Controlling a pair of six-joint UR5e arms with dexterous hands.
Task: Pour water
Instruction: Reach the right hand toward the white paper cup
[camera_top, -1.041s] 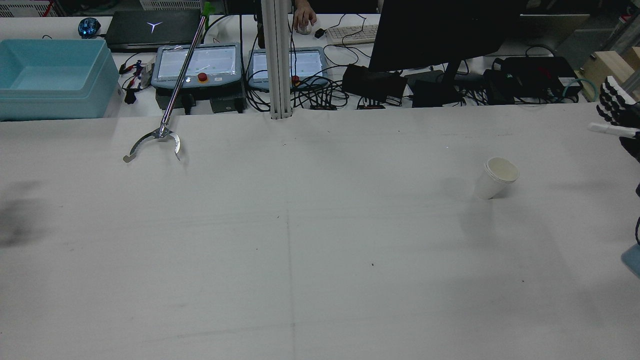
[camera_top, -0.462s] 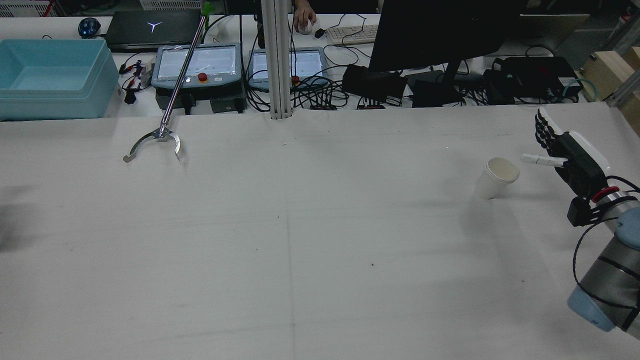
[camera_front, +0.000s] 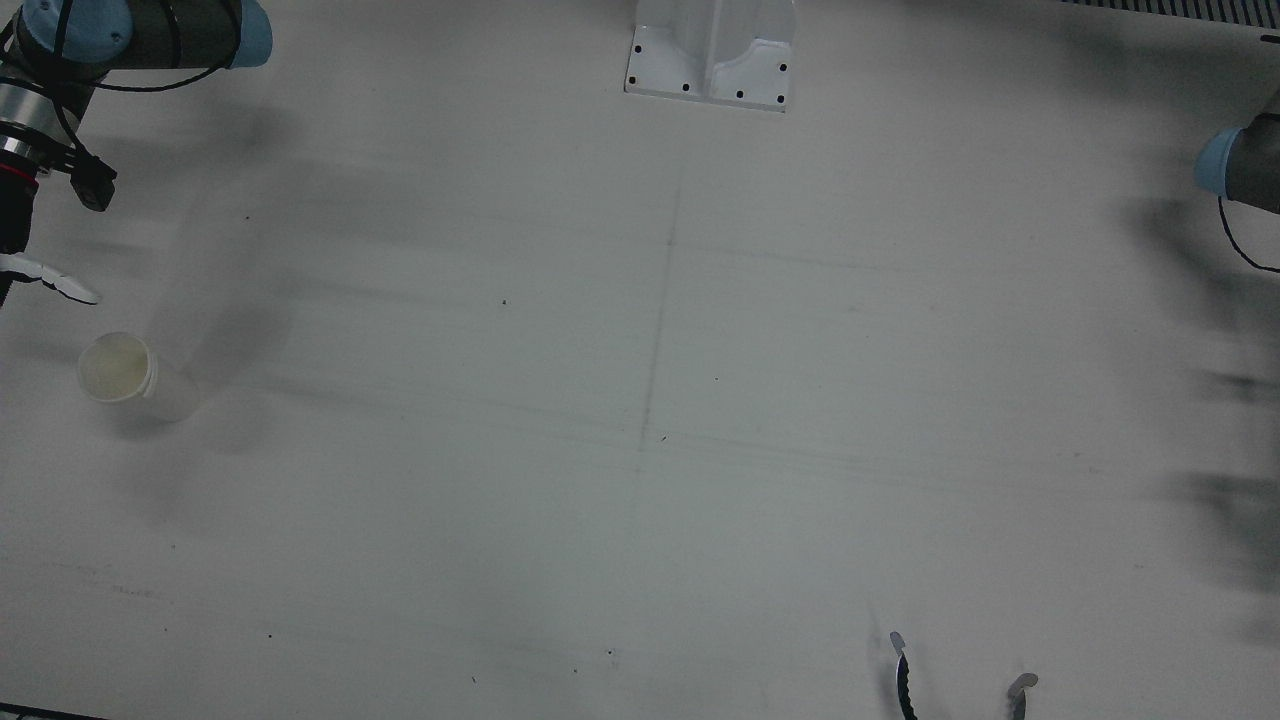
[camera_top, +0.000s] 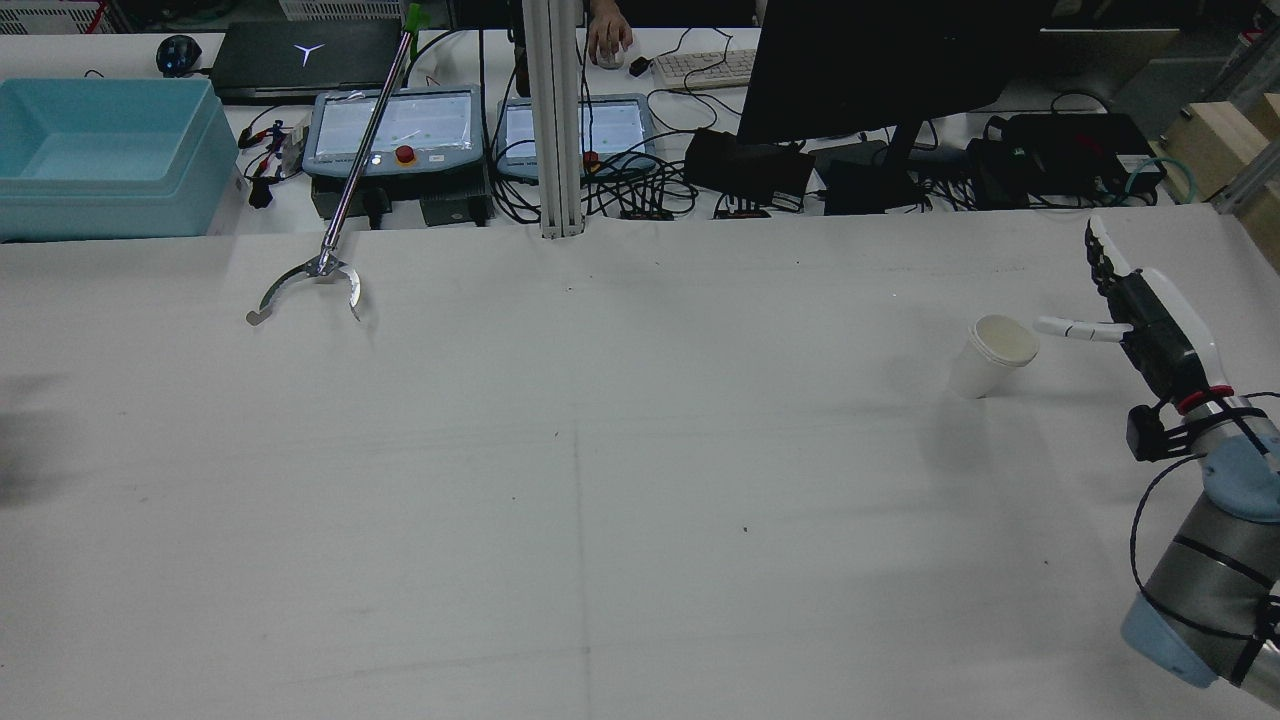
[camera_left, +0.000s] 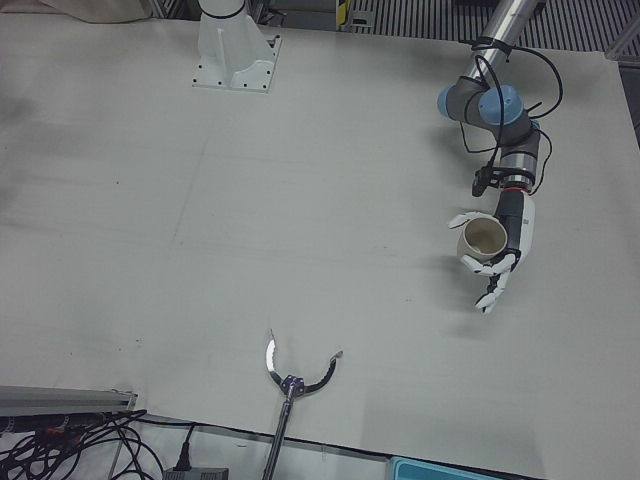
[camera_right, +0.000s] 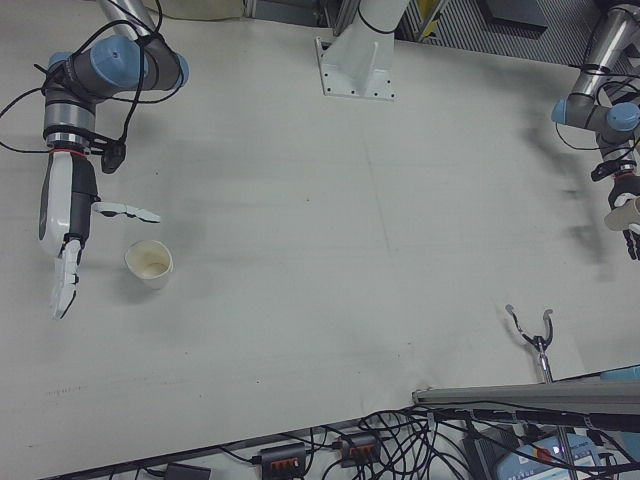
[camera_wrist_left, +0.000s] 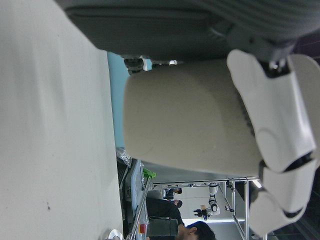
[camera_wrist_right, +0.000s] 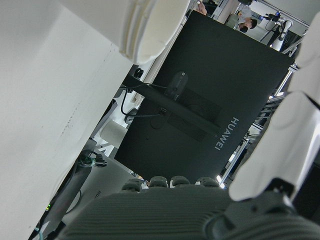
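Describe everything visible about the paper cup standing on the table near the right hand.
The paper cup is white, paper by the look of it, with a rolled rim. It stands upright and mouth up on the white table, on the right arm's half. The inside looks pale cream; whether it holds anything cannot be told. Nothing touches it: the right hand is open beside it, one finger pointing toward its rim, with a gap between them.

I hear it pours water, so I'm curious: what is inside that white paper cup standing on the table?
The paper cup stands upright by the open right hand. Its pale inner wall and bottom show with nothing solid inside; whether it holds clear water cannot be told.
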